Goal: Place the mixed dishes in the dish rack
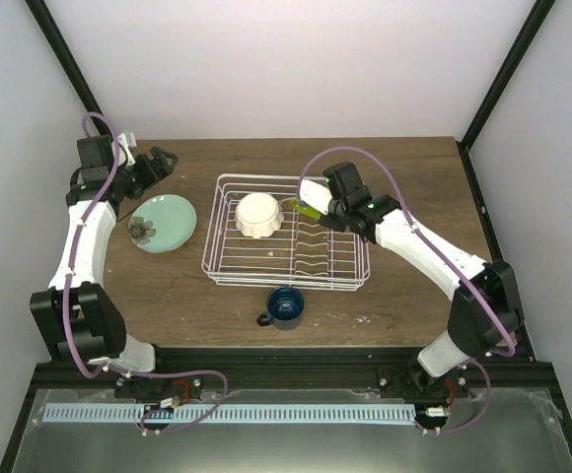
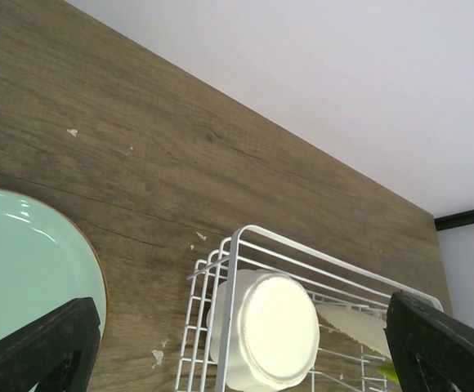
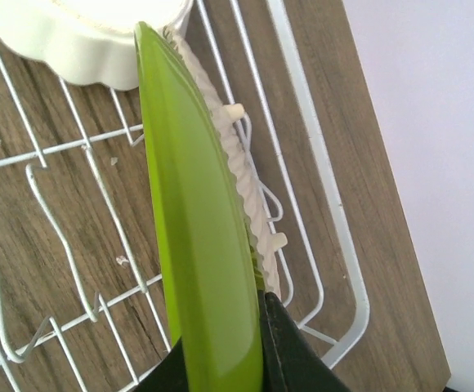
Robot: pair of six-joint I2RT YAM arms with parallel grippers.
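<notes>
The right gripper (image 1: 313, 204) is clenched on the lime-green dish (image 3: 200, 229). Its black fingers (image 3: 290, 351) are nearly together on the rim, and the dish stands on edge at the far side of the dish rack (image 1: 210, 236), right of the cream bowl (image 1: 259, 215) & close against a flat cream plate (image 3: 239, 163); touching or not, I cannot tell. The left gripper (image 1: 156, 164) is spread wide w/ nothing between the fingers, above the table (image 1: 394, 296) near the pale mint-green plate (image 1: 168, 219). The dark blue mug (image 1: 286, 306) stands on the table just in front of the rack.
</notes>
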